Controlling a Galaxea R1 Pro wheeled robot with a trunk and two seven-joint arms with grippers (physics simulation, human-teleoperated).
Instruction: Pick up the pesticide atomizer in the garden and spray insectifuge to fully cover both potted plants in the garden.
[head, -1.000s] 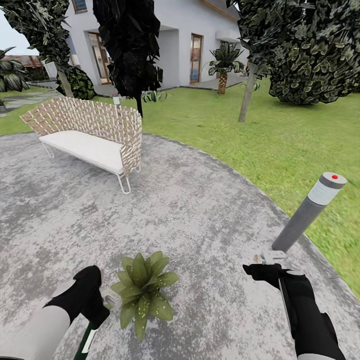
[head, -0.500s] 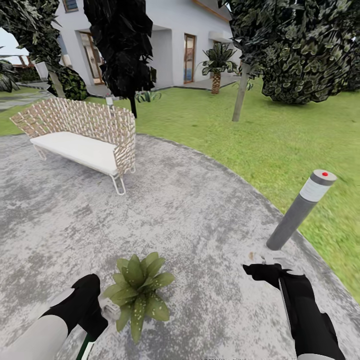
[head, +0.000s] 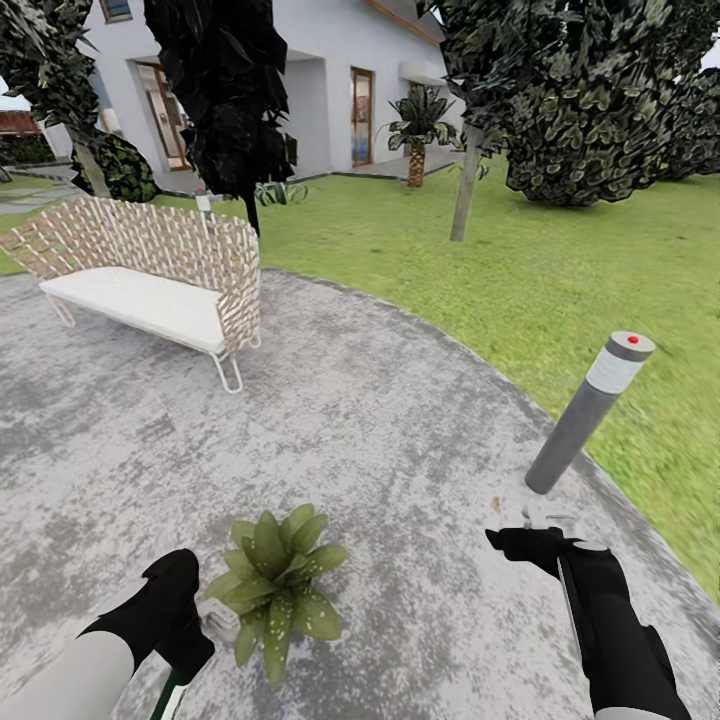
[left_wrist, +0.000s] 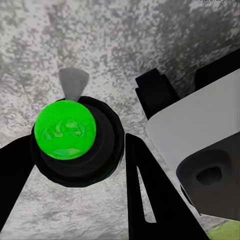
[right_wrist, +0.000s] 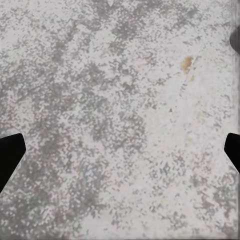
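A: Quick rundown, biggest first?

B: You're on the round grey patio, with lawn from 12 to 3 o'clock. The wicker bench is far off at 10 and the grey bollard lamp is near at 1. One potted plant sits just ahead at 11.

A: Grippers?

B: Your right gripper is spread wide and empty over bare paving. Your left gripper is clamped on a black-collared, green-topped body with a grey nozzle. I take that for the pesticide atomizer, held just beside the plant.

A: Coverage?

B: There are only natural whitish specks on the near leaves. I can't tell about the far ones.

A: Risks?

B: The wrist view has paving under the nozzle, so a squeeze now likely wets stone, not leaves. Your left arm is close to the rosette, and a swing could tip the pot. If you turn to look for the second plant, your right forearm may clip the bollard.
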